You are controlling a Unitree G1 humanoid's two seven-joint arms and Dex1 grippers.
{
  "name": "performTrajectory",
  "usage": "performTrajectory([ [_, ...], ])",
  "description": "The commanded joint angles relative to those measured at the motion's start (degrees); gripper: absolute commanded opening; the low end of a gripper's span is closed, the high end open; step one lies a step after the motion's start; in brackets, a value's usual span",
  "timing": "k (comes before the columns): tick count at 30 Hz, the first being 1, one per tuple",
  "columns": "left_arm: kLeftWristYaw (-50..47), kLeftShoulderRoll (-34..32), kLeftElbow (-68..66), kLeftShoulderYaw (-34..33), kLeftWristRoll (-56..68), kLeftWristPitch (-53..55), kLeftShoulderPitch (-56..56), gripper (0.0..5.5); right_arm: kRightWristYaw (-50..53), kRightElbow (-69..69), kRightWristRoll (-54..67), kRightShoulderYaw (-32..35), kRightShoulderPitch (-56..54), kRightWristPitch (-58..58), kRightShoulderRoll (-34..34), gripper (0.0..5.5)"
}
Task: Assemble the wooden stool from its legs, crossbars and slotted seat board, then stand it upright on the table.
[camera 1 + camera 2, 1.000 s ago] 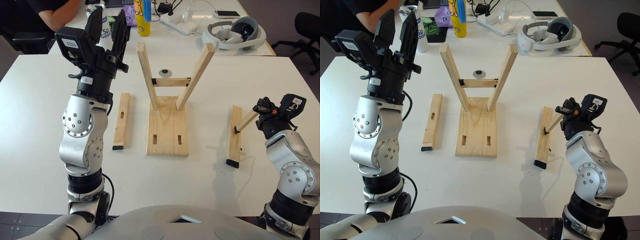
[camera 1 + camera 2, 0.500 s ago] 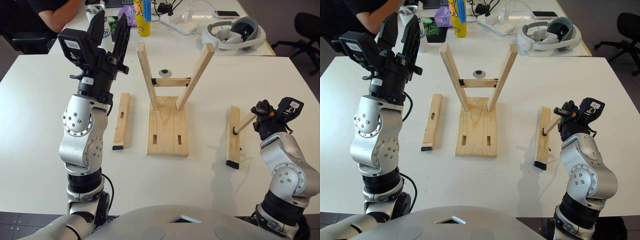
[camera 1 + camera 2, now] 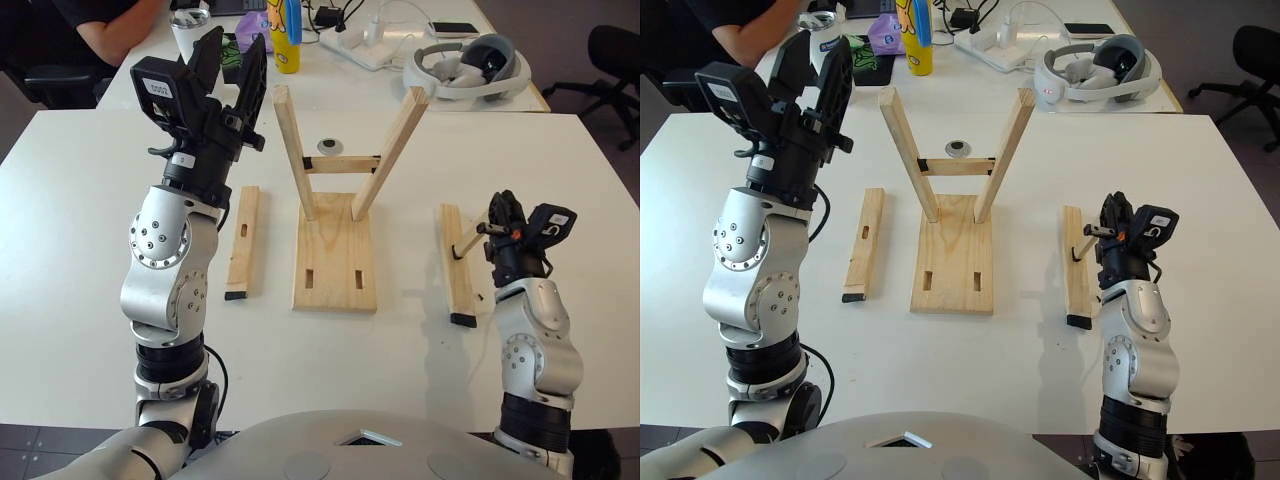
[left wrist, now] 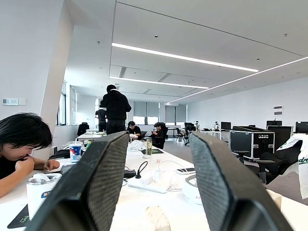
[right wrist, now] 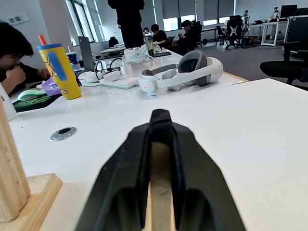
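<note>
White table (image 3: 80,200): seat board (image 3: 335,265) centre, one leg pair slotted; right gripper (image 3: 495,225) at 3 o'clock pinches crossbar (image 3: 470,241) pegged into right leg (image 3: 457,270); left gripper (image 3: 232,58) spread, raised at 10 o'clock; next, likely join spare leg (image 3: 243,240) at 9 o'clock.

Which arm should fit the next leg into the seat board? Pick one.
Right. Its jaws are shut on the crossbar joined to the loose leg lying right of the seat board. The left arm's jaws are open, empty and raised high.
</note>
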State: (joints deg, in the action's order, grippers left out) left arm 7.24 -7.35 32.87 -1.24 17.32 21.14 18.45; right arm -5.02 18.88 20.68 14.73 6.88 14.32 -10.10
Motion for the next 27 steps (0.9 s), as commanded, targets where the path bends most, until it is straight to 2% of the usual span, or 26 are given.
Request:
performTrajectory([
  [1, 1.05, -0.77, -0.38, 0.19, 0.57, 1.21, 1.31, 2.30, -3.63, -6.64, -1.87, -1.84, 5.63, -4.08, 1.29, 0.41],
  [6, 1.29, -0.78, -0.04, 0.33, 0.90, 1.79, 1.62, 2.30, -7.98, -10.76, -2.91, -2.32, 10.35, -11.86, 1.41, 0.41],
  [27, 3.29, -0.88, -1.63, 1.24, 1.03, 1.74, 2.95, 2.30, -14.86, -24.96, -4.86, -5.18, 16.81, -27.53, 1.29, 0.40],
])
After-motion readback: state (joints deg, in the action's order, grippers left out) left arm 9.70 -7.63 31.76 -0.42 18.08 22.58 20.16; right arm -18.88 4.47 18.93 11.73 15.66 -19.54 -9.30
